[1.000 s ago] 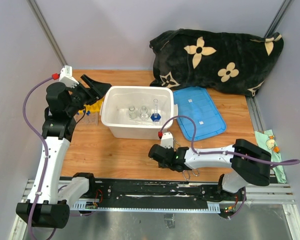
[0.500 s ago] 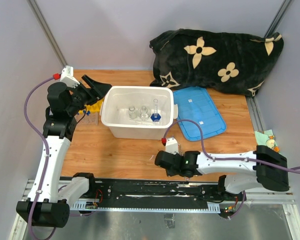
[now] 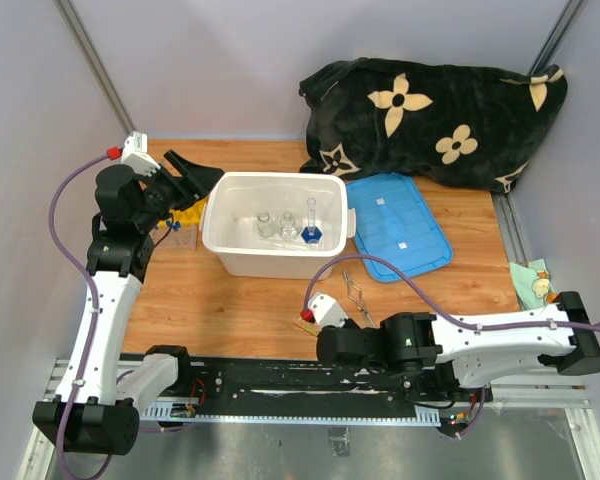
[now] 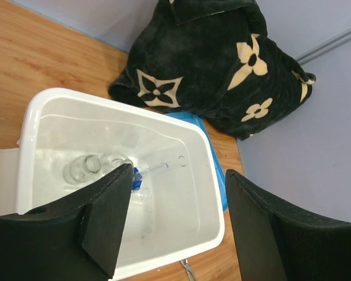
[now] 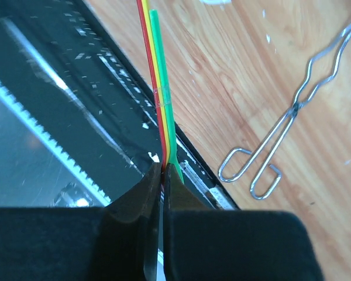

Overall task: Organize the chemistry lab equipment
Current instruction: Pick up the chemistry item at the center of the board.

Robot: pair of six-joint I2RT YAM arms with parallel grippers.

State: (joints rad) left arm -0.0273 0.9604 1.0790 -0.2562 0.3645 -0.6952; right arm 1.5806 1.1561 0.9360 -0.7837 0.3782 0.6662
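My right gripper point(image 5: 162, 170) is shut on a thin bundle of red, yellow and green spatula sticks point(image 5: 161, 82), held over the black rail at the near edge; in the top view the gripper point(image 3: 332, 348) hides all but their ends. Metal tongs point(image 3: 358, 297) lie flat on the wood just beyond it, and also show in the right wrist view point(image 5: 292, 111). My left gripper point(image 3: 195, 170) is open and empty, raised beside the white tub's left end point(image 4: 178, 175). Two clear flasks point(image 3: 276, 225) and a tube on a blue base point(image 3: 311, 232) sit in the tub. The yellow rack point(image 3: 188, 212) is mostly hidden under the left gripper.
The white tub point(image 3: 220, 245) stands mid-table with its blue lid point(image 3: 400, 230) lying to its right. The black flowered cloth point(image 3: 430, 110) is heaped at the back right. A small green cloth with bits point(image 3: 538, 285) lies at the right edge.
My right arm has pulled up and back toward the near rail, with its elbow swinging out to the right, and the tongs now show uncovered. The left arm has not moved.
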